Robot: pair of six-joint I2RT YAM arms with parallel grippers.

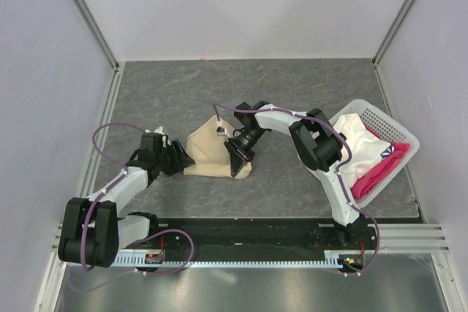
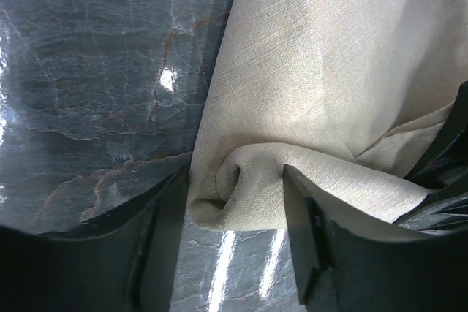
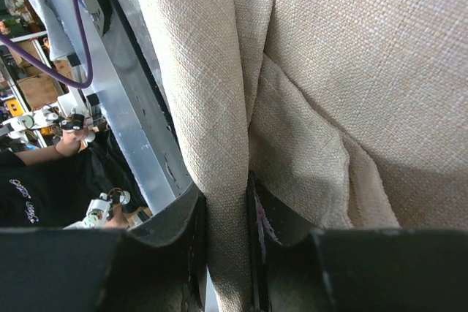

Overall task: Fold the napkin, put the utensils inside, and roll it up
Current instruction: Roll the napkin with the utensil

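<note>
Right hand (image 3: 227, 231) clamps a napkin (image 1: 212, 153) fold; left hand (image 2: 234, 210) stands apart astride its corner. I would close left, then fold evenly across the tabletop (image 1: 292, 93).

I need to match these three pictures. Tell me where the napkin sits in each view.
Top external: napkin at table centre, between both grippers.
Left wrist: fills the upper right, a bunched fold between the left gripper fingers.
Right wrist: fills most of the frame, an edge pinched by the right gripper.
Shared landmark: the napkin's beige weave.
</note>
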